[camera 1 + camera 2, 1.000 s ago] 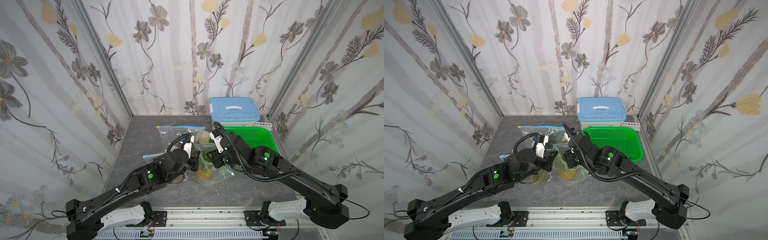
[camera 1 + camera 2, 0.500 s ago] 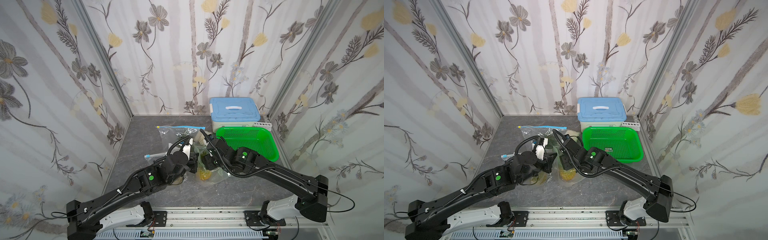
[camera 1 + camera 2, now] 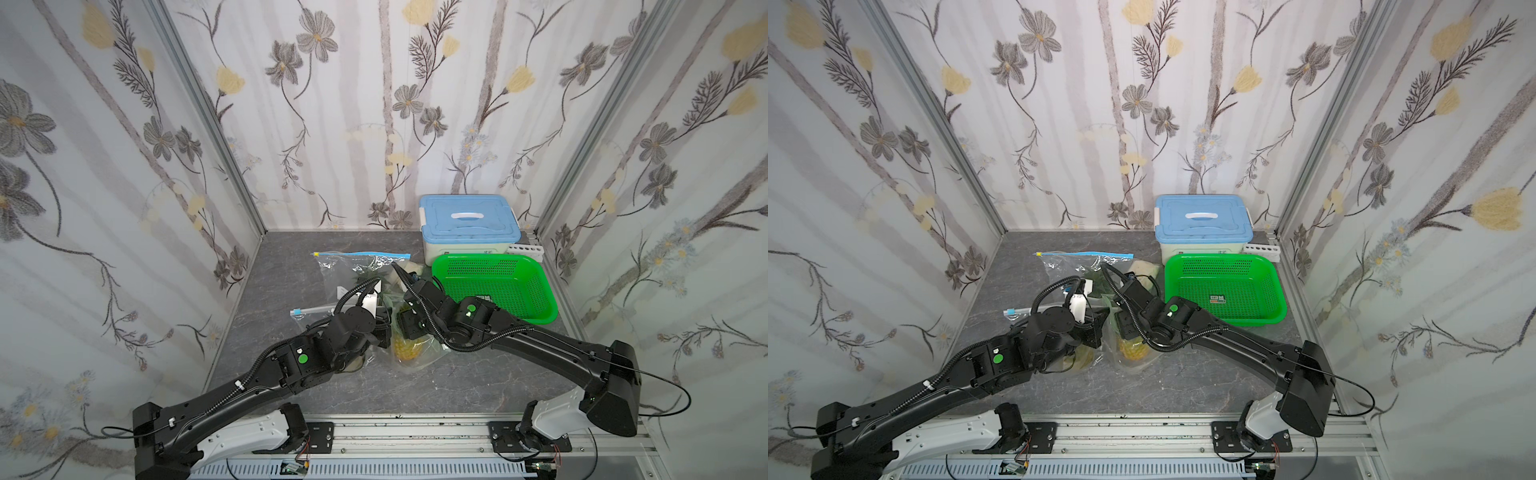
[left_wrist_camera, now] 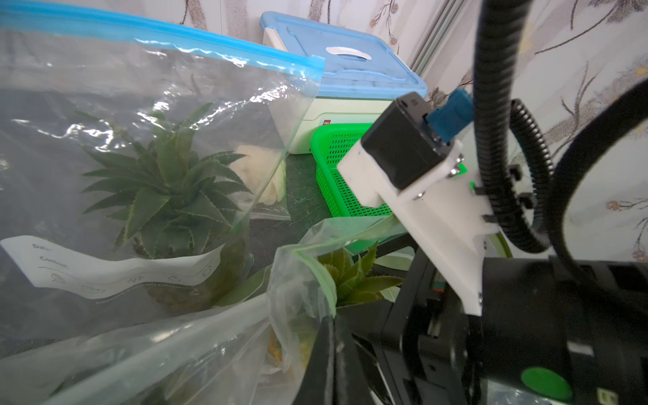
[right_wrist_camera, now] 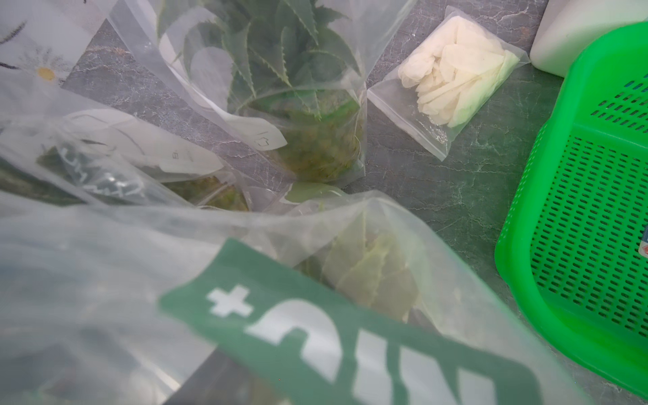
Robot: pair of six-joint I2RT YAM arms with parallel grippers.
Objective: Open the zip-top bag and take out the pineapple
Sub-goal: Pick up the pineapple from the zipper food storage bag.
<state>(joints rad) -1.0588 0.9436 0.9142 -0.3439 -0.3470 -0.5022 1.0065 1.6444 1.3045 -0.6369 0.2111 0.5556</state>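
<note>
We stand before floral-papered walls on three sides, aluminium posts in the corners, a grey marbled tabletop, evenly lit.

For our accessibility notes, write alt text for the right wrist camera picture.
A clear plastic bag with a green printed band fills the foreground, pale leaves showing inside. Beyond it a pineapple with a spiky green crown sits in another clear bag, near a small clear packet of white gloves on the grey table and a green perforated plastic basket.
</note>
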